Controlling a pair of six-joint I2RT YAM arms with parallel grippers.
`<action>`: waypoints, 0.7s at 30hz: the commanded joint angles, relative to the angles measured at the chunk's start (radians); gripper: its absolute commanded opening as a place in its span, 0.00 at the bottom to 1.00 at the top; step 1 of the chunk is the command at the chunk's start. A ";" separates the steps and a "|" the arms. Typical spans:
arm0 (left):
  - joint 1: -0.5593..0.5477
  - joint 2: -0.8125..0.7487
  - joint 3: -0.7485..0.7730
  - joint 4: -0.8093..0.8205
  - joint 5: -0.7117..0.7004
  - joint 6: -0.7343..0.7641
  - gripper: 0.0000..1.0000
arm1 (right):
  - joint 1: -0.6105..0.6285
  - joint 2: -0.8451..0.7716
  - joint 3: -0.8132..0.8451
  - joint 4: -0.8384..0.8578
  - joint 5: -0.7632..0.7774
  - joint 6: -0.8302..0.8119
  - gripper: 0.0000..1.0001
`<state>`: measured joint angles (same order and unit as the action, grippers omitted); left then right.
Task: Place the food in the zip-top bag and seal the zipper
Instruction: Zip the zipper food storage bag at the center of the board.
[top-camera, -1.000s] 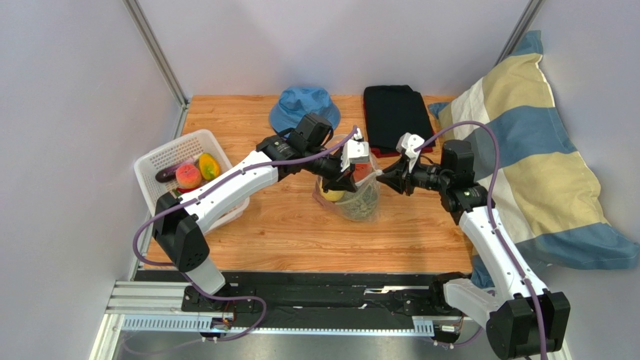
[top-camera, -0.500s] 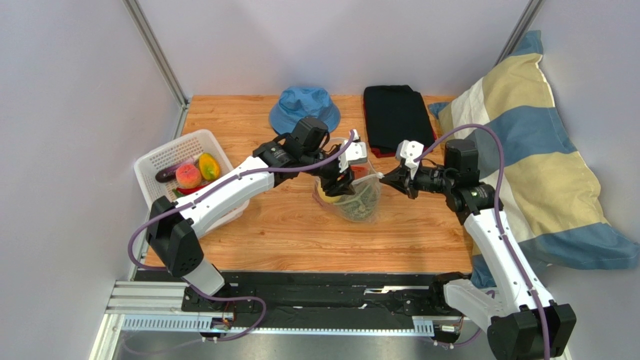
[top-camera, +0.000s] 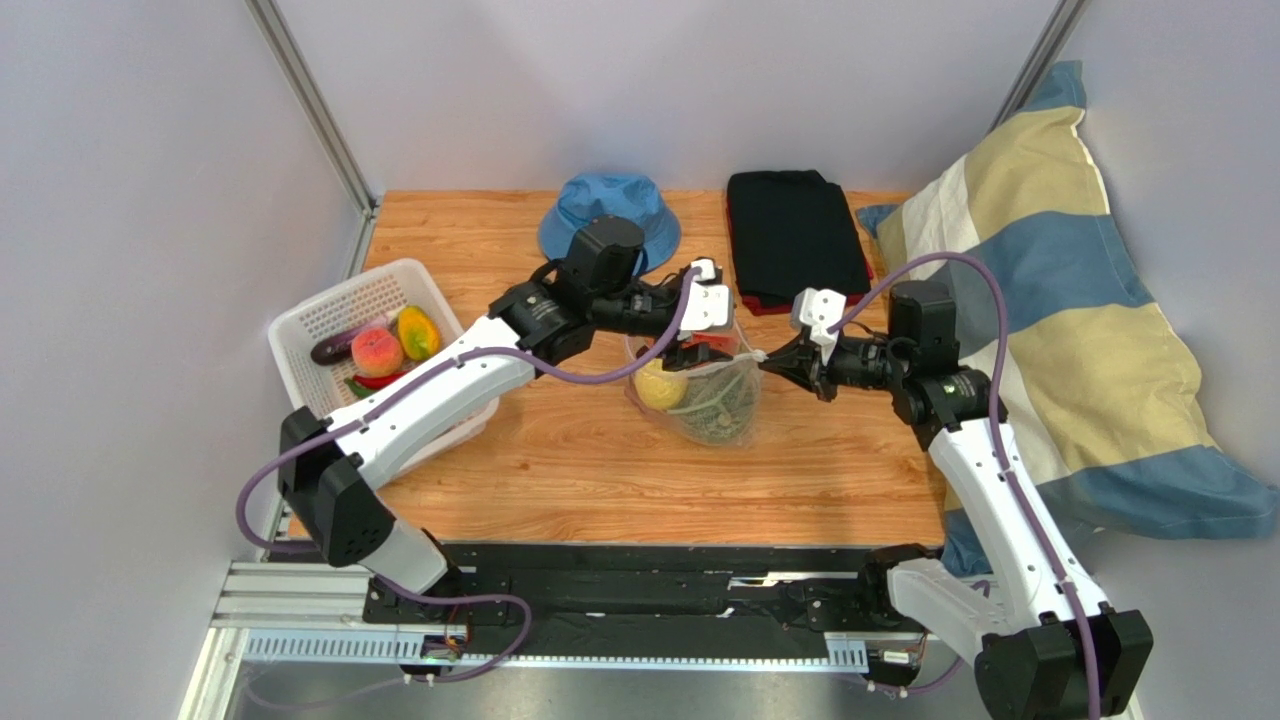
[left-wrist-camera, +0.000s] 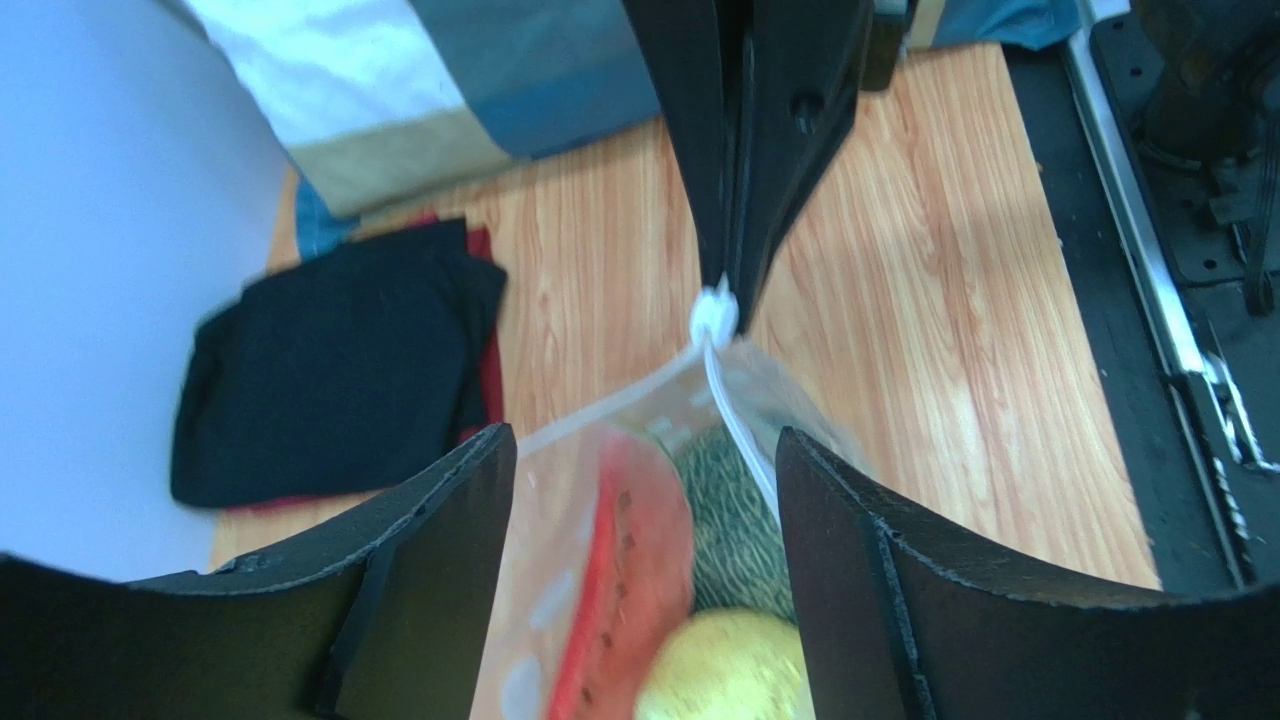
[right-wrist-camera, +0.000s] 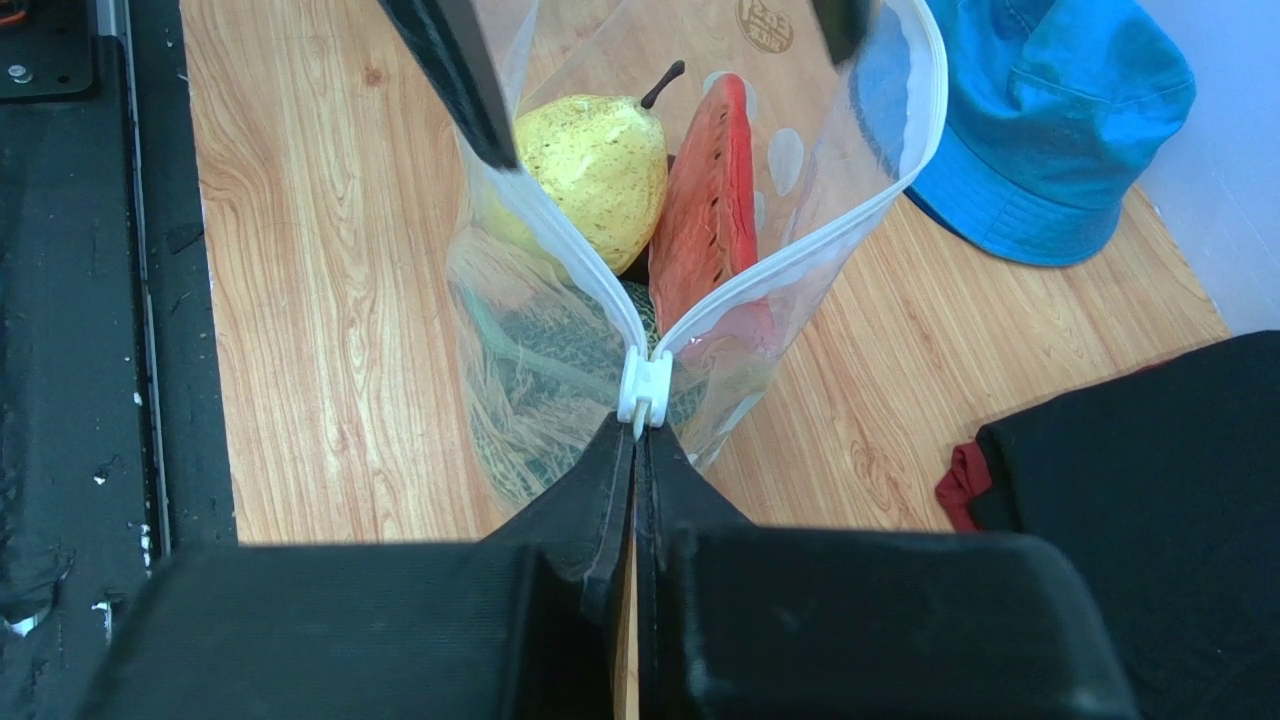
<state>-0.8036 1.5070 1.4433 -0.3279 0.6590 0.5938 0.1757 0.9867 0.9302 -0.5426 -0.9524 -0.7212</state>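
The zip-top bag (top-camera: 709, 396) stands in the middle of the table with its mouth gaping. Inside it are food pieces: a yellow fruit (right-wrist-camera: 595, 159), a watermelon slice (right-wrist-camera: 712, 198) and a ribbed green squash (right-wrist-camera: 529, 378). My right gripper (right-wrist-camera: 636, 435) is shut on the near end of the zipper (right-wrist-camera: 787, 252), at its white slider (right-wrist-camera: 646, 393). My left gripper (left-wrist-camera: 646, 600) is open above the bag's far end, one finger on each side of the mouth, nothing pinched. From above, the left gripper (top-camera: 696, 336) and right gripper (top-camera: 771, 362) face each other across the bag.
A white mesh basket (top-camera: 323, 309) at the left edge holds more toy food, among it a pink-orange fruit (top-camera: 376, 354). A blue hat (top-camera: 609, 212) and a black folded cloth (top-camera: 793, 234) lie at the back. A striped pillow (top-camera: 1059, 308) fills the right side.
My left gripper has opened and drawn back a little from inside the bag. My right gripper has shut on the zipper's end, and the bag mouth now stands pulled out toward it.
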 joint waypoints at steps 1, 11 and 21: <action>-0.037 0.084 0.120 -0.048 0.116 0.126 0.70 | 0.005 -0.033 0.004 0.016 -0.031 -0.032 0.00; -0.082 0.162 0.170 -0.092 0.125 0.205 0.46 | 0.007 -0.054 -0.008 0.000 -0.029 -0.057 0.00; -0.092 0.196 0.204 -0.125 0.148 0.231 0.21 | 0.008 -0.077 -0.019 -0.019 -0.031 -0.089 0.00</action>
<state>-0.8841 1.6917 1.5990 -0.4461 0.7525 0.7876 0.1764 0.9394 0.9131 -0.5747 -0.9531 -0.7689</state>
